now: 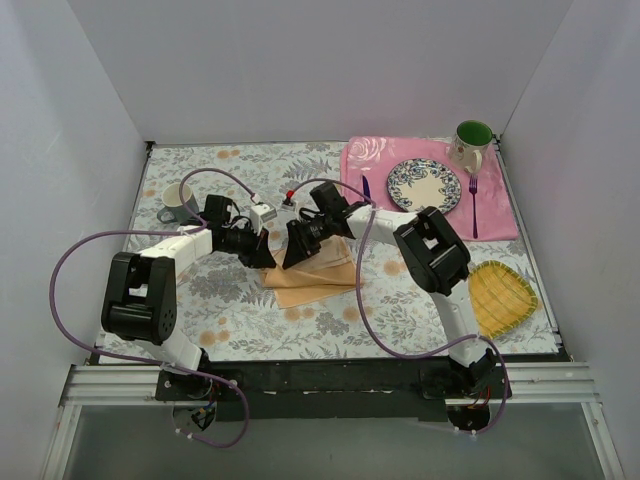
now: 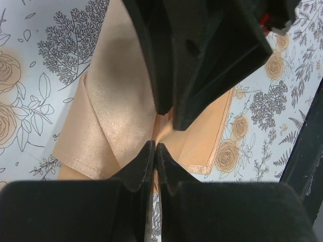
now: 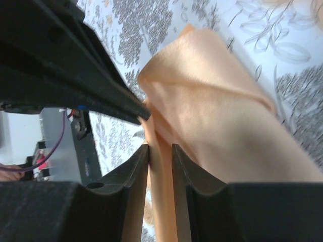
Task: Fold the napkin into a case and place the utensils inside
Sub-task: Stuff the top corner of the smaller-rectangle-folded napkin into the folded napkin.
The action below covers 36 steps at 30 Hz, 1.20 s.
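The peach-orange napkin (image 1: 318, 280) lies partly folded on the floral tablecloth between the two arms, with a raised fold along its left side. My left gripper (image 1: 268, 257) is shut on that fold, the cloth (image 2: 116, 111) pinched at its tips (image 2: 156, 145). My right gripper (image 1: 298, 252) faces it closely, and its narrowly parted jaws (image 3: 160, 147) are closing on a strip of the napkin (image 3: 217, 126) that fills the gap. The purple knife (image 1: 366, 188) and fork (image 1: 473, 205) lie on the pink placemat (image 1: 500, 215), either side of the plate (image 1: 424, 185).
A green-lined mug (image 1: 472, 143) stands at the placemat's far corner. A grey mug (image 1: 178, 203) sits at the left behind my left arm. A yellow woven mat (image 1: 500, 297) lies at the right front. White walls enclose the table.
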Tool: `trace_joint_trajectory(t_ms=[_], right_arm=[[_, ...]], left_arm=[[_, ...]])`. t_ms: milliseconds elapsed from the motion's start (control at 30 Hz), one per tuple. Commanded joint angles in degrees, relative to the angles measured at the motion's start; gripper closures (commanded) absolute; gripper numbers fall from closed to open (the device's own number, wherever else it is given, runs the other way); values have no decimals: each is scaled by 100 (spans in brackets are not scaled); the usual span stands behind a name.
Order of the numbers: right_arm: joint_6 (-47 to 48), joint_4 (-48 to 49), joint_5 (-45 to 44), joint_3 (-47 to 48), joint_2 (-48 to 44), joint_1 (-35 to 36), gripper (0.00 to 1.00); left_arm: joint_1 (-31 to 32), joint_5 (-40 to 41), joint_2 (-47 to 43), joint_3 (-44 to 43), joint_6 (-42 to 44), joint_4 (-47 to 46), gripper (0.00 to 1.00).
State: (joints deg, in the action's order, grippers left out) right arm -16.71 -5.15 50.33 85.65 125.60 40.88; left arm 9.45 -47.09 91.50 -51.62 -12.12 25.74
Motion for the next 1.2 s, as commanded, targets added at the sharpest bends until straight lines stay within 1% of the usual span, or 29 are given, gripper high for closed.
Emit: trace_joint_trajectory(t_ms=[0,67,100,167,200,233,300,333,367,400,467,567,667,867,900,967,1167], right_arm=[[589,-592,-58,759,315,7,66],[634,-610,-32,822,342,7,66],[634,-593,-23,848,351,16,77],[651,-619,-102,918,377,16,93],[721,-689,-172,962,412,7,99],[739,-802,-338,1050,430,7,99],[809,-874,-540,1077,421,16,99],[818,-891,-681,1077,413,7,99],[818,-918,-708,1086,439,16,99],[836,-979,-761,1129,474,7,99],[862,-1067,-893,1156,544,7,99],[871,-1129,-972,1235,641,16,99],[862,-1120,-981,1270,703,16,99],[748,-1059,-990,1200,764,16,99],[748,-1059,-990,1191,764,7,99],[722,-1041,-955,1174,773,7,99],[414,-813,-762,980,738,-10,99]], left_arm=[[-31,-11,-45,-121,-141,-192,100],[-31,24,-19,-121,-176,-227,100],[-31,68,-19,-112,-238,-279,100],[-31,86,-1,-112,-256,-288,100],[-31,103,25,-129,-256,-288,100],[-31,138,17,-121,-317,-315,100],[-31,130,-88,-86,-344,-359,92],[-31,121,-141,-42,-370,-385,85],[-31,112,-229,-7,-414,-420,69],[-57,130,-308,37,-510,-551,65],[-93,165,-563,134,-712,-692,61],[-93,367,-660,117,-853,-789,60],[-93,420,-730,108,-740,-737,62],[-93,324,-1108,520,-265,-719,61],[-93,219,-1317,617,-178,-815,60],[-58,270,-1503,951,-150,-1043,60],[372,876,-1478,1224,60,-1238,68]])
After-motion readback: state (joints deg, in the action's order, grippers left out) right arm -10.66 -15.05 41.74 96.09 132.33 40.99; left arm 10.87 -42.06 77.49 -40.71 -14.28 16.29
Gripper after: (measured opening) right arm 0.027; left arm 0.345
